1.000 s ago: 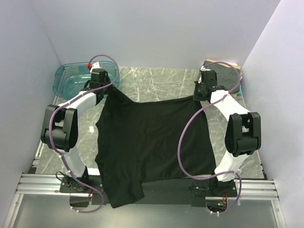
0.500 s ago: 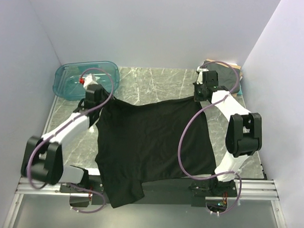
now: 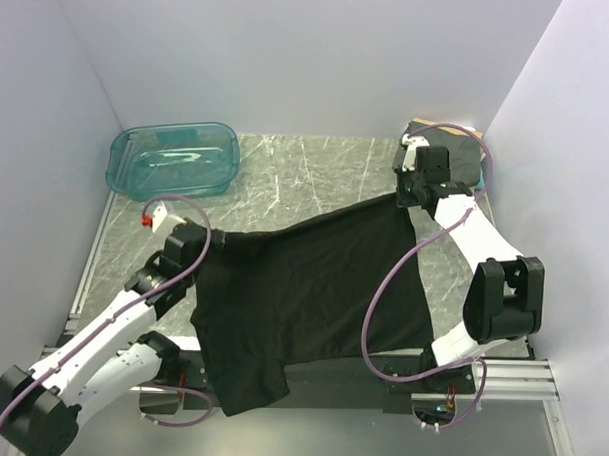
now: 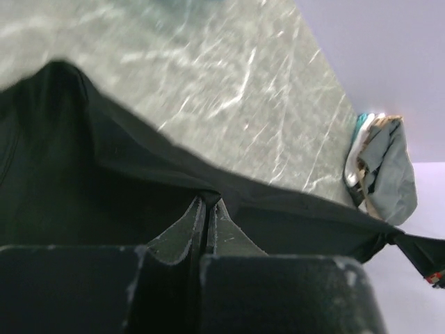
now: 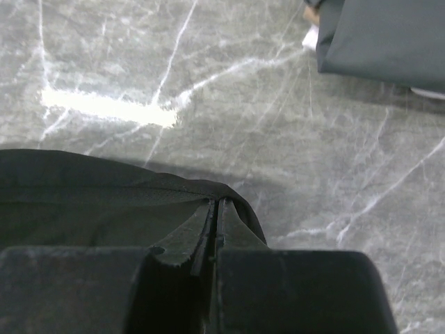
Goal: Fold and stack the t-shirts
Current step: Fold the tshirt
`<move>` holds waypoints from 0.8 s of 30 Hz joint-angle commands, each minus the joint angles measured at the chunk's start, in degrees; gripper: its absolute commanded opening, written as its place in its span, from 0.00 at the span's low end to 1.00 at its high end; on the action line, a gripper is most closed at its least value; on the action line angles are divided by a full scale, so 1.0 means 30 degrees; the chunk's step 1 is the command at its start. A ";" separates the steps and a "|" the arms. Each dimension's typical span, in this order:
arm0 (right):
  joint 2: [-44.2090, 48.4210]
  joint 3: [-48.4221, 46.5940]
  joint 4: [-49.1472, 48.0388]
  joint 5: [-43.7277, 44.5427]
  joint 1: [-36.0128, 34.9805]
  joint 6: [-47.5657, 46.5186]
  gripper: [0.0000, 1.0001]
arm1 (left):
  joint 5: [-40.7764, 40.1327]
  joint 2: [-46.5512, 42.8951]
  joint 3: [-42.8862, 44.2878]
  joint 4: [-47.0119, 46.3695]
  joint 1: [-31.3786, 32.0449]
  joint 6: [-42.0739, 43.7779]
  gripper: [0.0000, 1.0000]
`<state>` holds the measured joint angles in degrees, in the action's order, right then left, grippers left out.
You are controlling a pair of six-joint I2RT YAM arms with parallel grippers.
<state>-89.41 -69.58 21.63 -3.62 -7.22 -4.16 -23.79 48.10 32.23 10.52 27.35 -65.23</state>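
Left gripper is now back toward the near-left, dragging its black t-shirt corner away from the teal bin. Right gripper sits near the folded shirts, far right. Both jaws are clamped on the shirt's far edge. It lies spread across the table, hem overhanging the near edge.

A plain black cloth t-shirt lies spread across the counter, its far edge lifted taut. A folded dark grey-green t-shirt sits in the far-right corner.

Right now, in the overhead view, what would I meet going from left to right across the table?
teal plastic bin → black t-shirt → stack of folded shirts
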 commanded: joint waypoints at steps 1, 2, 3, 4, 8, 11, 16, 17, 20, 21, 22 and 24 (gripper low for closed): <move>0.0885 0.0459 0.0144 0.0678 0.0152 -0.0370 0.00 | -0.0799 -0.1057 -0.0810 0.1939 0.0926 -0.2540 0.01; 0.0973 0.0662 0.0086 0.0707 0.0152 -0.0399 0.00 | -0.0916 -0.1293 -0.0956 0.2666 0.1163 -0.3065 0.01; 0.1061 0.0781 0.0115 0.0679 0.0123 -0.0457 0.00 | -0.1004 -0.1470 -0.1103 0.3138 0.1368 -0.3418 0.01; 0.1265 0.0898 0.0028 0.0707 0.0123 -0.0487 0.00 | -0.1179 -0.1849 -0.1133 0.3606 0.1602 -0.3741 0.01; 0.1676 0.1454 -0.0060 0.0941 0.0152 -0.0516 0.00 | -0.1066 -0.2846 -0.1425 0.5192 0.2481 -0.4767 0.01; 0.1998 0.1776 0.0027 0.1176 0.0123 -0.0517 0.00 | -0.0451 -0.3404 -0.1865 0.5865 0.2951 -0.5906 0.01; 0.3081 0.3033 -0.0177 0.1820 0.0122 -0.0400 0.00 | -0.0769 -0.3726 -0.1311 0.8643 0.3537 -0.6820 0.01; 0.3257 0.3270 -0.0149 0.2111 0.0094 -0.0370 0.00 | -0.0858 -0.3785 -0.1193 0.8911 0.3567 -0.6936 0.01; 0.3961 0.4119 0.0027 0.2668 0.0123 0.0155 0.00 | -0.0625 -0.3932 -0.1045 0.8973 0.3597 -0.6733 0.01; 0.4281 0.4325 0.0143 0.2729 0.0123 0.0302 0.00 | -0.0566 -0.3932 -0.1045 0.9001 0.3597 -0.6704 0.01; 0.4458 0.4762 0.0173 0.2758 0.0123 0.0420 0.00 | -0.0537 -0.3874 -0.1045 0.9060 0.3597 -0.6761 0.01; 0.4752 0.5262 0.0086 0.2933 0.0123 0.0654 0.01 | -0.0595 -0.3845 -0.0958 0.9381 0.3626 -0.6762 0.01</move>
<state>-77.62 -55.37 22.41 2.55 -7.22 -3.73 -24.82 36.95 26.72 35.46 37.93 -83.11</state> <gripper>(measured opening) 0.011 0.023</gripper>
